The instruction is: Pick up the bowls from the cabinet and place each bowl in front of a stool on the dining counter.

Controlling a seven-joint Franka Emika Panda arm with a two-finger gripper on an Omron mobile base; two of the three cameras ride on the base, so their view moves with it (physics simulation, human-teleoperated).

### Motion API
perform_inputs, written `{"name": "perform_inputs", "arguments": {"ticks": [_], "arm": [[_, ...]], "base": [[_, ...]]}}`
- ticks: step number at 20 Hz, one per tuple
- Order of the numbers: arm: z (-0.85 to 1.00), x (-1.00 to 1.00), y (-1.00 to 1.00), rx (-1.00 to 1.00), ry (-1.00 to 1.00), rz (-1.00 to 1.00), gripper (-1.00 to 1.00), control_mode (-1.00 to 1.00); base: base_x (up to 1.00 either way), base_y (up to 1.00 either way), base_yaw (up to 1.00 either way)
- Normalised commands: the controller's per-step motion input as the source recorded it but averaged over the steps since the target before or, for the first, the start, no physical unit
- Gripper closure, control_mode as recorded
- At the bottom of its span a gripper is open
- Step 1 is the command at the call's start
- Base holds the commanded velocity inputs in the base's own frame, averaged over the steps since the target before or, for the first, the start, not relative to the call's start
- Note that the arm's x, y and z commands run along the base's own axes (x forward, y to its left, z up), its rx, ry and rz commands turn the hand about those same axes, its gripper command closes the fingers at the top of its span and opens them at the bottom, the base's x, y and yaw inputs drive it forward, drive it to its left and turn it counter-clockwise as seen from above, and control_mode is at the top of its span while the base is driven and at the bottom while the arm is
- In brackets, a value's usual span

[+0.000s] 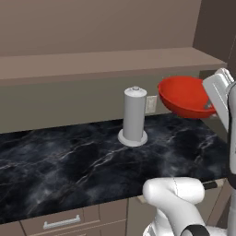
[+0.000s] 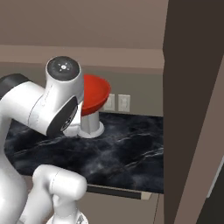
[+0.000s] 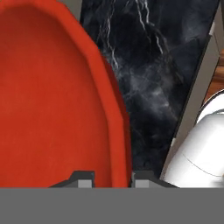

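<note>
Red bowl sits at the right edge of the left base frame, held in the air above the black marble counter and just below the brown ledge of the cabinet. It hangs tilted, its open side turned up and toward the right of that frame, which fits a grip on the rim at one side only. In the hand view the gripper is at the bottom centre, jaws drawn narrow with the bowl's rim running down between the two dark tips: pinched on the rim wall, one finger inside, one outside. Rim grip looks chosen because the bowl body is too wide to span. A grey paper-towel holder stands upright on the counter left of the bowl, apart from it; in the right base view the bowl shows in front of it, upper left of centre. Judgement: bowl is lifted clear of the shelf, carry to the dining counter not yet done. Tilt suggests it could swing or slip in the pinch if moved fast.
</note>
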Motion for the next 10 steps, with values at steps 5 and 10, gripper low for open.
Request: {"name": "perform_inputs", "arguments": {"ticks": [5,10], "arm": [[-0.37,-0.05,0.19,0.00,0.09,0.00,1.00,-1.00],[-0.35,-0.02,0.05,0.00,0.14,0.00,1.00,-1.00]], "base": [[0.00,0.00,0.00],[0.00,0.00,0.00]]}}
